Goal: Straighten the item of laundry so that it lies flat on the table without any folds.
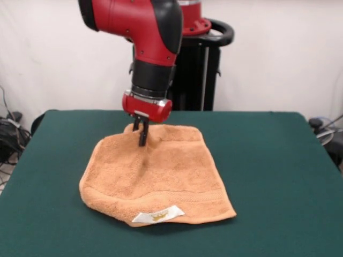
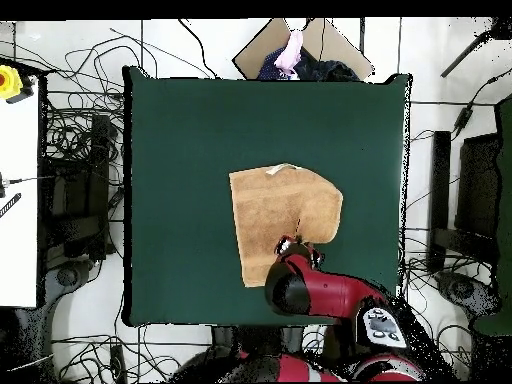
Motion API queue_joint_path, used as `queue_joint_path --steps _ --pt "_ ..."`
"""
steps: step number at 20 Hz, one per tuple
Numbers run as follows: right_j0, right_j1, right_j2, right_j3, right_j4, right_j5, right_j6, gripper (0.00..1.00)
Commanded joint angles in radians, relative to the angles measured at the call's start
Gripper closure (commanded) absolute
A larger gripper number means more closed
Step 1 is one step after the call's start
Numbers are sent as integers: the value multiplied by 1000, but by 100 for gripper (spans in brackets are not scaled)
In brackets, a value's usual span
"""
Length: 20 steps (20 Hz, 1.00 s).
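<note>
The orange-tan towel (image 1: pixel 161 171) lies in the middle of the green table (image 1: pixel 268 160). It is mostly spread, with a doubled, rounded fold along its left and near-left edge. Its white label (image 1: pixel 158 214) sits at the near edge, with the woven band (image 1: pixel 206 197) just behind it. My gripper (image 1: pixel 142 140) stands upright at the towel's far-left corner, fingers close together and shut on the cloth, which rises slightly there. In the overhead view the towel (image 2: pixel 280 215) lies right of the centre of the table (image 2: pixel 180 150). The arm hides most of the gripper (image 2: pixel 292 240) at the towel's lower edge.
The black pedestal (image 1: pixel 201 69) stands behind the table's far edge. Cables (image 1: pixel 8 134) lie off the left side. In the overhead view a white bench (image 2: pixel 20 200) stands to the left, and a cardboard sheet (image 2: pixel 265 45) lies past the top edge.
</note>
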Motion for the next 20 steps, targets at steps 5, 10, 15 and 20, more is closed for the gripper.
queue_joint_path --steps 5,10,15,20 --pt "57 44 -3 44 24 -20 134 100" --pt "71 41 -12 44 24 -20 132 100" --pt "78 31 -15 53 19 -15 130 100" --pt "81 30 -12 61 14 -14 130 100"
